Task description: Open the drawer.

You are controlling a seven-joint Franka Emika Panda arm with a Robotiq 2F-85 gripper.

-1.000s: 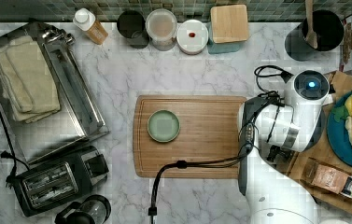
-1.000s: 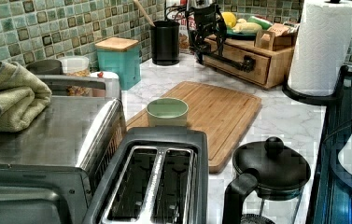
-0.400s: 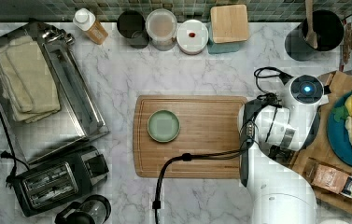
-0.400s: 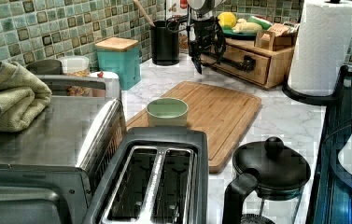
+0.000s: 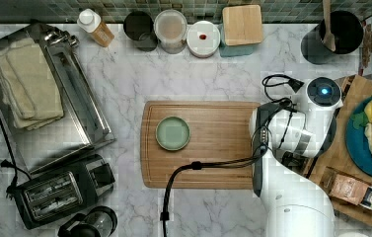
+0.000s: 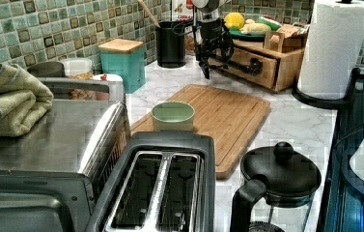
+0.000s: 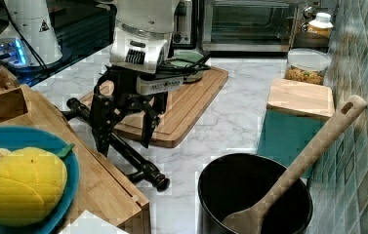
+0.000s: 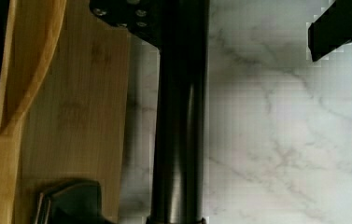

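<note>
Gripper [image 7: 123,139] hangs with its fingers apart, one on either side of the black bar handle [image 7: 128,151] of the drawer [image 6: 249,60], which sits in the wooden stand beside the cutting board [image 5: 213,143].

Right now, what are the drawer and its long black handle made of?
The drawer looks like light wood with a plain matte finish: you can see pale grain on its front. Its handle looks like black metal, probably painted, since the bar is smooth, round and slightly shiny. The gripper hangs open over it.
</note>
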